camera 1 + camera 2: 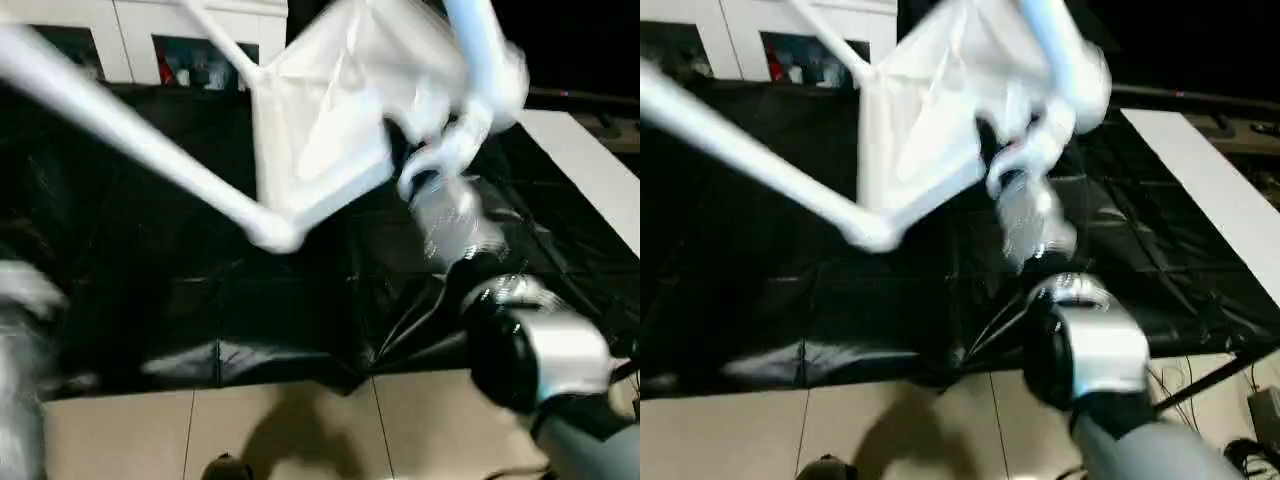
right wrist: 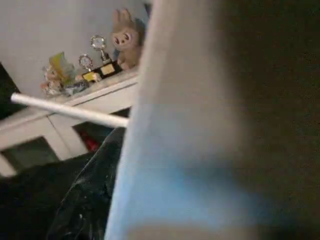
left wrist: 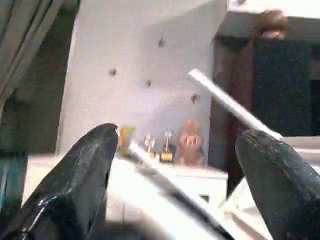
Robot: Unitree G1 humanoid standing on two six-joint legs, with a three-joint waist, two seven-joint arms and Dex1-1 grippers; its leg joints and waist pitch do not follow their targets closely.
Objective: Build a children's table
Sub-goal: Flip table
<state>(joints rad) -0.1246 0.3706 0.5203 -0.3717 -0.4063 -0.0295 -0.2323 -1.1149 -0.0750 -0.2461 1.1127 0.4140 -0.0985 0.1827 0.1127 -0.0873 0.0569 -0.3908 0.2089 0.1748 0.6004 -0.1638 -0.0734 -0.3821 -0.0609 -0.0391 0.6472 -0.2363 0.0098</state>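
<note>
The children's table [image 1: 330,130] hangs in the air above a black plastic sheet [image 1: 200,300], tipped up on edge so its white tabletop faces the camera at a slant. One long white leg [image 1: 130,140] runs from the table's lower corner socket up toward the far left edge of the sheet. A thinner-looking leg [image 1: 220,40] points back toward a white cabinet [image 1: 130,30]. A third leg [image 1: 480,50] rises on the right side.

The right gripper [image 1: 440,165] is at the tabletop's right edge, between two corner sockets. Motion blur hides its fingers in the head views. In the right wrist view a pale surface fills the near field right against the camera, so the tabletop's edge seems to sit between the jaws, closed on it. The silver right forearm [image 1: 540,350] reaches up from the near right corner of the sheet.

The left gripper [image 3: 185,190] is spread wide and holds nothing. Its two black fingers [image 3: 75,185] frame two of the table's legs beyond them.

The black sheet covers a work table up to the cabinet, and pale tiles [image 1: 300,430] show at its near edge. A long white board [image 1: 590,170] lies along the sheet's right edge. On the cabinet top stand small trophies [image 2: 97,60] and a plush toy [image 2: 125,37].
</note>
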